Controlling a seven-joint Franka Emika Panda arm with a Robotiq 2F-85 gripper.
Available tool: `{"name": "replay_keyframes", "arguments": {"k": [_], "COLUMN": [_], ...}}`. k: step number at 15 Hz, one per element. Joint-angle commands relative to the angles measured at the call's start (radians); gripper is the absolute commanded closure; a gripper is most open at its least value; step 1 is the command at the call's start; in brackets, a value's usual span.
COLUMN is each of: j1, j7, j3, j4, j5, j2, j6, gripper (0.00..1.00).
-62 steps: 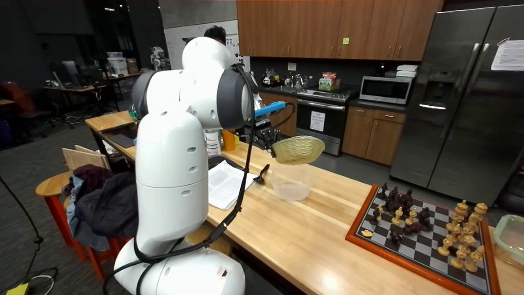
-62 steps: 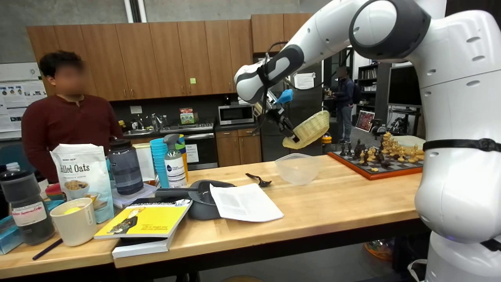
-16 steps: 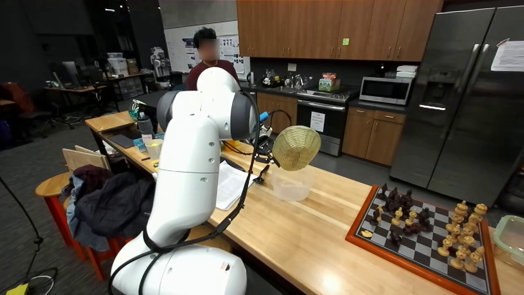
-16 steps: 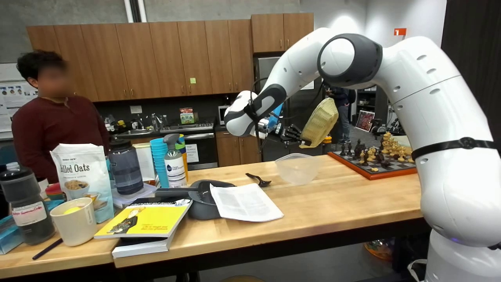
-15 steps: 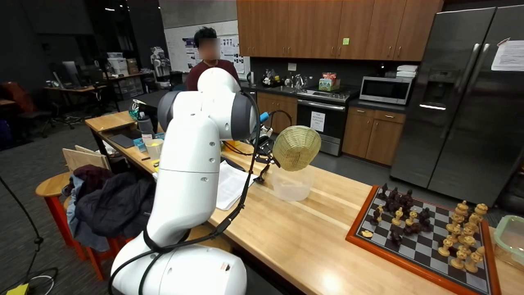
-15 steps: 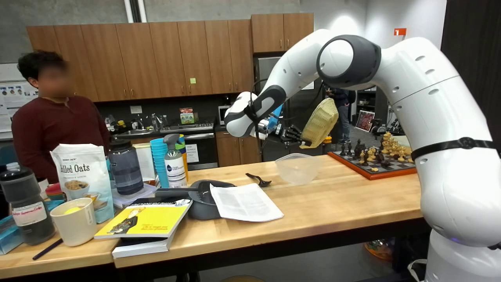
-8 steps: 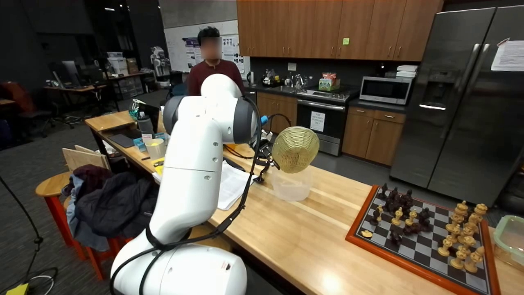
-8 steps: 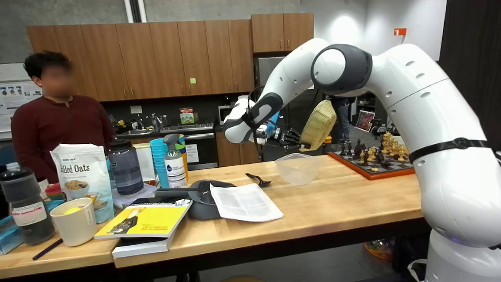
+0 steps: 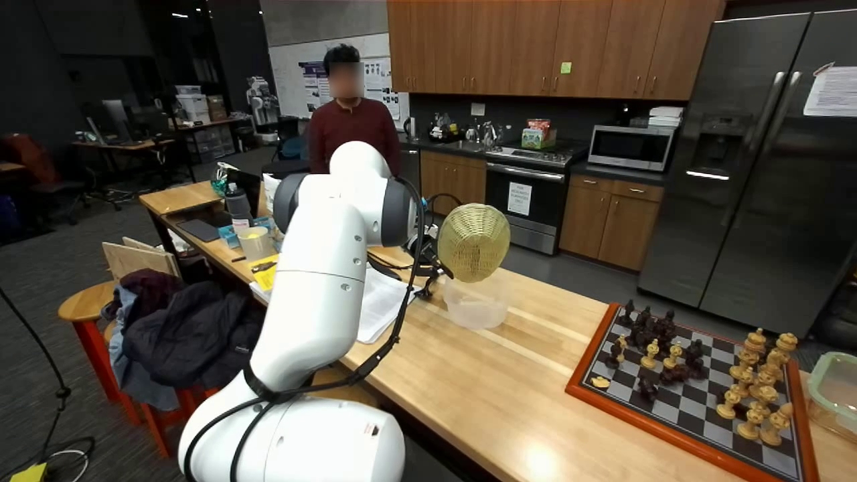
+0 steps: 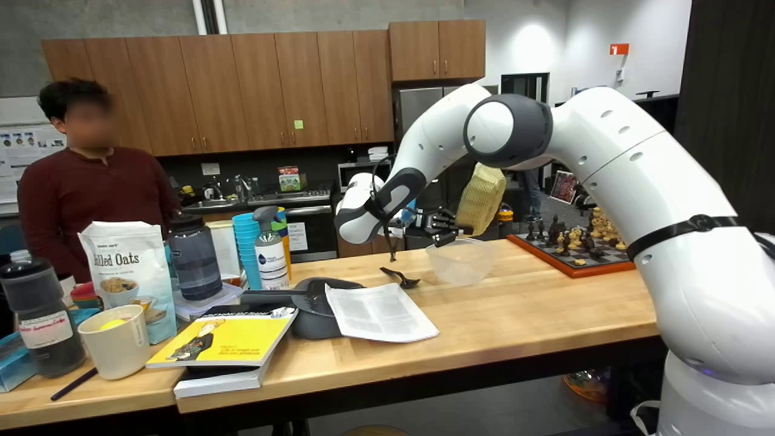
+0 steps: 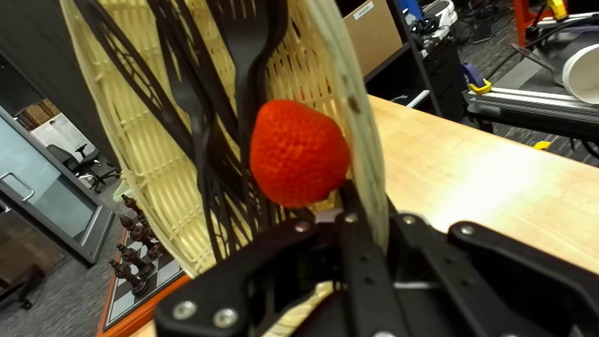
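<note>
Wrist view: your tool [image 11: 368, 210] pinches the basket [image 11: 145, 168] by its rim; hold tight and turn slowly so it can't slip.

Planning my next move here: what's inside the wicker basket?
Inside the wicker basket, the wrist view shows a red strawberry and dark cutlery, including forks. Pieces overlap, so I can't count them; the gripper and strawberry cover whatever lies behind.
</note>
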Motion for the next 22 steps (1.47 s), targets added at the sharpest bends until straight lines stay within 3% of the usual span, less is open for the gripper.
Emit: {"name": "replay_keyframes", "arguments": {"k": [1,22], "j1": [0.010,0.004], "j7": [-0.008,-0.010], "j3": [-0.001,-0.013], "j4": [0.060,0.123], "j5": [-0.022,-0.027], "j2": [0.021,0.038], "j6": [-0.038,-0.043], "gripper": [0.98,0.98]}}
